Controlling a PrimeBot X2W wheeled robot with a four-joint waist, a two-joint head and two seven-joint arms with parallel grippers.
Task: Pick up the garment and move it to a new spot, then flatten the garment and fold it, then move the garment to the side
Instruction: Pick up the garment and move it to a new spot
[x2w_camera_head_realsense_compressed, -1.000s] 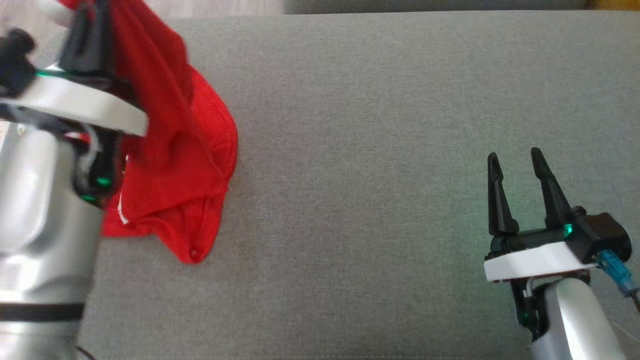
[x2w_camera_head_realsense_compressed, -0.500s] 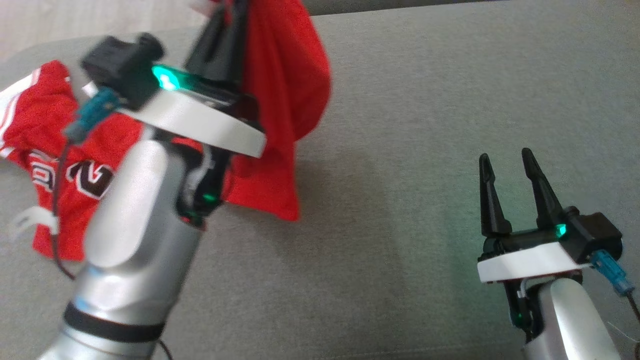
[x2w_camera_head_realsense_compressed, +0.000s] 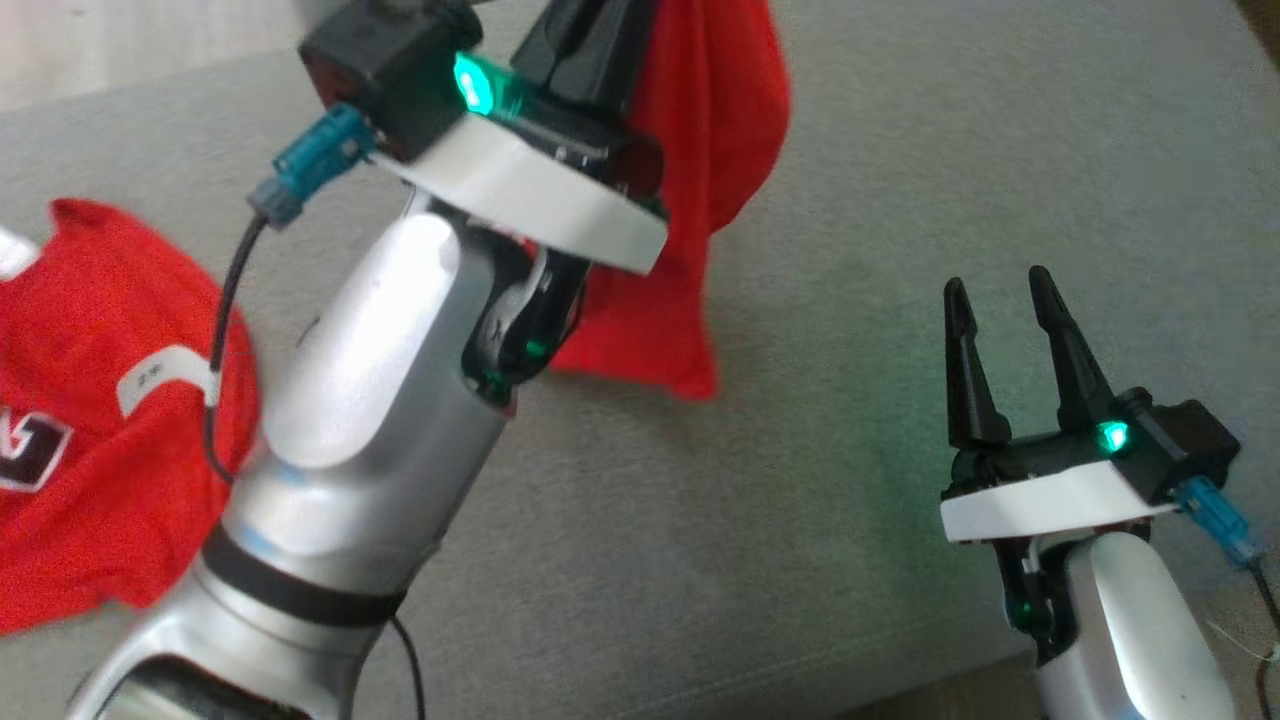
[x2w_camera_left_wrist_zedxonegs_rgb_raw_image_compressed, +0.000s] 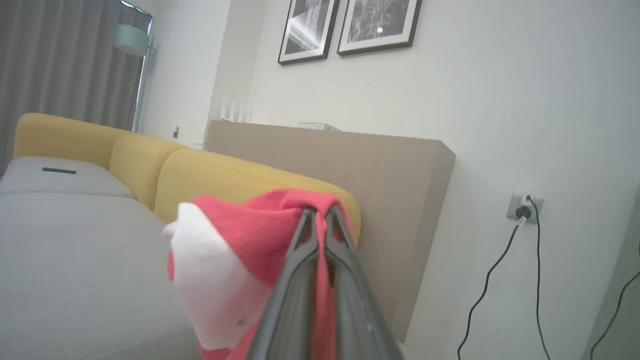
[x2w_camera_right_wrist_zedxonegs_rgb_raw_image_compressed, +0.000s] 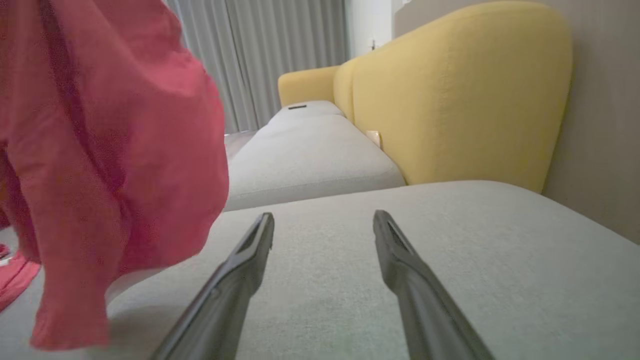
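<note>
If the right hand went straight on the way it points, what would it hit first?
Probably the yellow backrest, after skimming the grey cushion; depth is unclear. The red garment hangs aside.

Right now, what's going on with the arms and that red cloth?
The left gripper is shut on a fold of the red mesh garment, holding it lifted so it hangs over the grey fabric couch seat. More red cloth with white trim lies on the seat at the robot's left; the arm hides whether it joins the held part. The right gripper is open and empty above the seat.
</note>
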